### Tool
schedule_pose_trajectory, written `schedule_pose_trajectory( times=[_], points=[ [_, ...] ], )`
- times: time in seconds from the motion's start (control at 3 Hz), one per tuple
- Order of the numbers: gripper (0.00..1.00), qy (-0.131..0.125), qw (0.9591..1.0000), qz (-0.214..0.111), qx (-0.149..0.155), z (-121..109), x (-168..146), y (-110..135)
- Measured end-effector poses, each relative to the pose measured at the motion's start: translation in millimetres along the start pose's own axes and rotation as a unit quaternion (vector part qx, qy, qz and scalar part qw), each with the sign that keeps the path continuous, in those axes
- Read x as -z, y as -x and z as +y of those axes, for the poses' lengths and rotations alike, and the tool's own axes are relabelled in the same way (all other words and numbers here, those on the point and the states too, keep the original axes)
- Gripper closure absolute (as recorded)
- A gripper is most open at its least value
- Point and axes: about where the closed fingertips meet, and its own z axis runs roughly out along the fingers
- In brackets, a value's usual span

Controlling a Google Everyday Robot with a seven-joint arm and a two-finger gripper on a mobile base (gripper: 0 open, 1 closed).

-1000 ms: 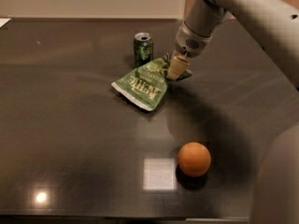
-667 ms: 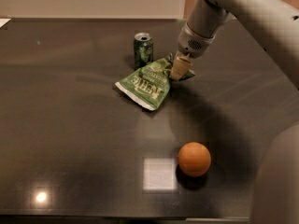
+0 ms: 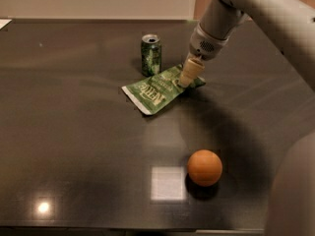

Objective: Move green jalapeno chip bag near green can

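While the gripper [image 3: 190,75] releases the green jalapeno chip bag [image 3: 155,90], the dark table [image 3: 74,132] gleams.

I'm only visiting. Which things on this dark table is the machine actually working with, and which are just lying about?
Part of the job:
green jalapeno chip bag, lying flat
green can, upright just behind the bag
claw, opening at the bag's right end

Just lying about:
orange ball, alone toward the front of the table
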Motion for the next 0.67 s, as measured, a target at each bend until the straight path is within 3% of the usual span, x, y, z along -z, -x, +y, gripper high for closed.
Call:
schedule_pose_trajectory(
  times=[0.33,0.67],
  points=[
    [0.00,0.001,1.0000,0.000,0.000,-0.3,-2.3,0.7],
    [0.00,0.001,1.0000,0.000,0.000,-0.3,-2.4,0.8]
  ],
)
